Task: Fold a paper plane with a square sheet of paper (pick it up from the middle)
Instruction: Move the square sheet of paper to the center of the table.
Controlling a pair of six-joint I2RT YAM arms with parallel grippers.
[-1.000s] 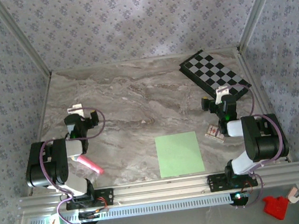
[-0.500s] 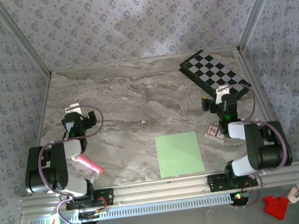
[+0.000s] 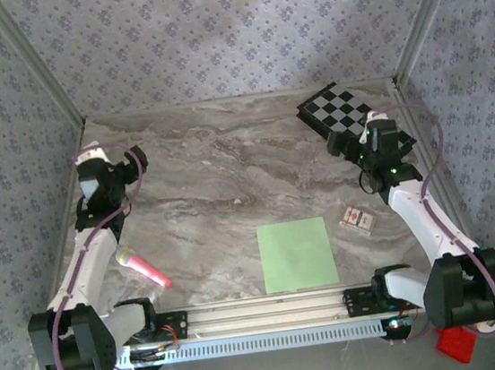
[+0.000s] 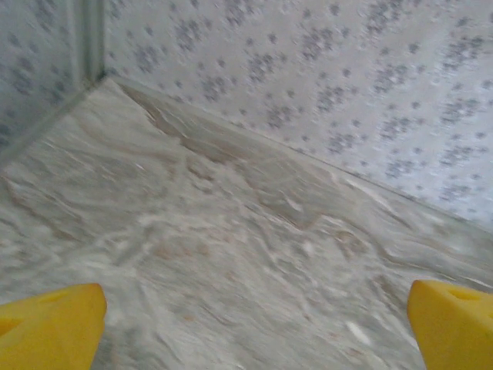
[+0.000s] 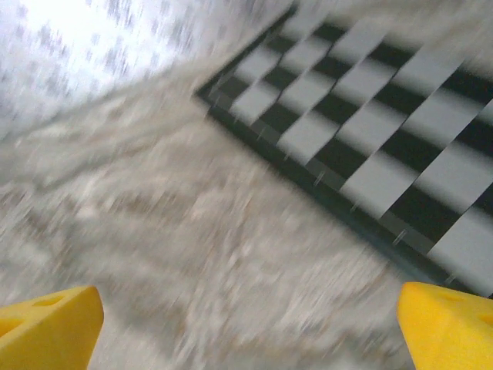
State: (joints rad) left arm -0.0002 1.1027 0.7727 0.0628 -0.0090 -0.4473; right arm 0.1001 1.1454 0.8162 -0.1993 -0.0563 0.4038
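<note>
Green sheet (image 3: 298, 255) flat | left gripper (image 4: 254, 327) outstretched, spread | right gripper (image 5: 250, 327) likewise

The top camera looks down from above and behind the arm bases onto the whole table (image 3: 220, 179), walls included. The left wrist camera sits well above the table (image 4: 231, 254), facing the far left corner (image 4: 96, 77). The right wrist camera, also high, faces the board (image 5: 370, 139) at far right, and its picture is blurred. The top view shares that corner (image 3: 85, 124) and the board (image 3: 338, 111) with them.

Left fingers (image 4: 48, 327), right fingers (image 5: 46, 324): wide apart
</note>
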